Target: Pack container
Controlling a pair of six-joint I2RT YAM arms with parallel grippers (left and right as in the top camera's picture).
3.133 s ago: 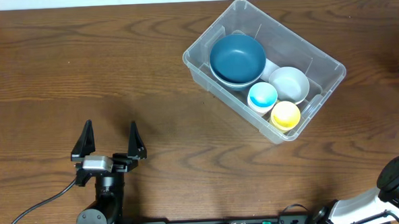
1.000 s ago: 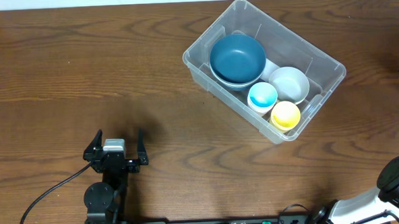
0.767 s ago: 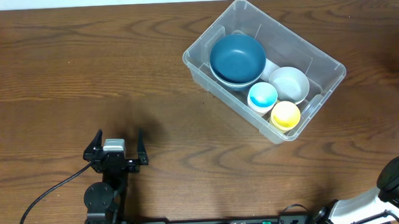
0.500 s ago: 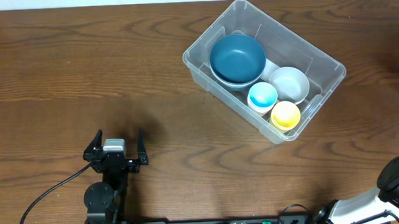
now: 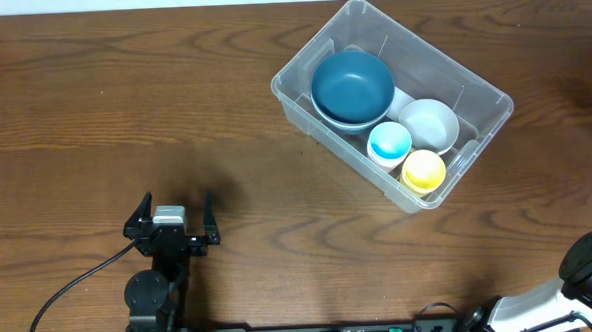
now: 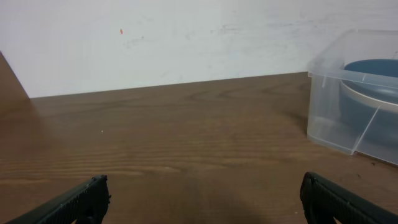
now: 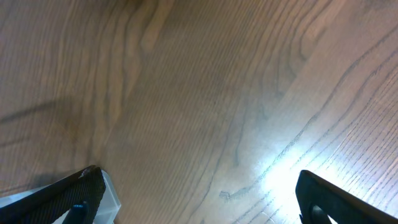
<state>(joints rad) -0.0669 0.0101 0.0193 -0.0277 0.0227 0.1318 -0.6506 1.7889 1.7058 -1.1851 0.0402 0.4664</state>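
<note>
Left fingers (image 6: pixel 81 199) lowered since earlier, now apart, empty; right fingers (image 7: pixel 68 190) apart too. Wood-grain desk (image 6: pixel 186 137) beneath, white wall (image 6: pixel 186 37) ahead, container (image 6: pixel 326 106) ahead-right of left fingers.

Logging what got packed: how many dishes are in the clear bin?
4, all in the bin: blue bowl at the left end, white bowl beside it, blue-lined cup and yellow cup at the right end. One more may sit under the blue bowl.

One container (image 5: pixel 439 56), two bowls (image 5: pixel 353 85) and two small cups (image 5: pixel 389 142).
</note>
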